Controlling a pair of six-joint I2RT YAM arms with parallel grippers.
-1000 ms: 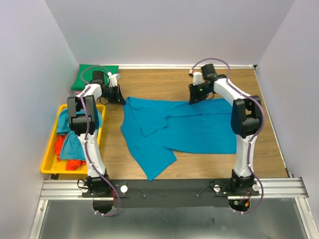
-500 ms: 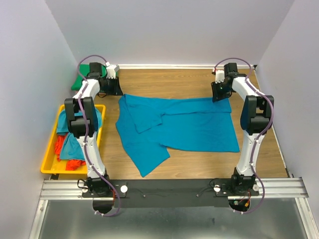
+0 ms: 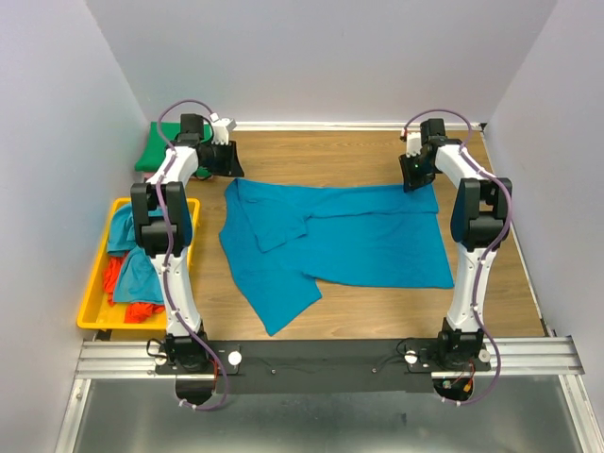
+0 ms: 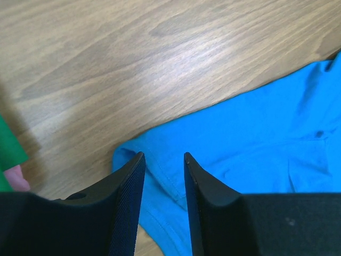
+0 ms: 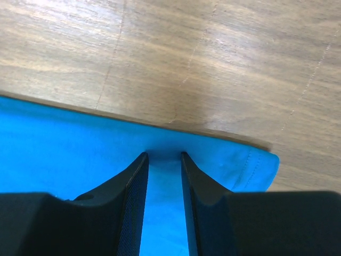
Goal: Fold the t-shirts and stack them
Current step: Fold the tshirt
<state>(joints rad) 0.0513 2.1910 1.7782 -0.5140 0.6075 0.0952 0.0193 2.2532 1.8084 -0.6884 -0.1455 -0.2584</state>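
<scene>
A teal-blue t-shirt (image 3: 359, 236) lies spread flat across the middle of the table, with one part folded over near its left side. My left gripper (image 3: 225, 160) hovers open over its far left corner (image 4: 256, 138). The cloth lies loose on the wood between the fingers (image 4: 162, 154). My right gripper (image 3: 415, 175) is at the far right corner. Its jaws stand apart with their tips down on the shirt's back hem (image 5: 64, 138), and flat cloth shows in the gap (image 5: 164, 153). A green t-shirt (image 3: 156, 151) lies at the back left corner.
A yellow tray (image 3: 90, 302) at the left edge holds crumpled teal t-shirts (image 3: 142, 274) and an orange-red t-shirt (image 3: 127, 307). White walls close in the table at the back and both sides. The green cloth's edge (image 4: 8, 144) shows just left of my left fingers.
Both grippers drew the shirt's far corners outward and back, stretching it flat. The left gripper then opened, let go of its corner and shifted slightly right. The right gripper stays on the hem.
</scene>
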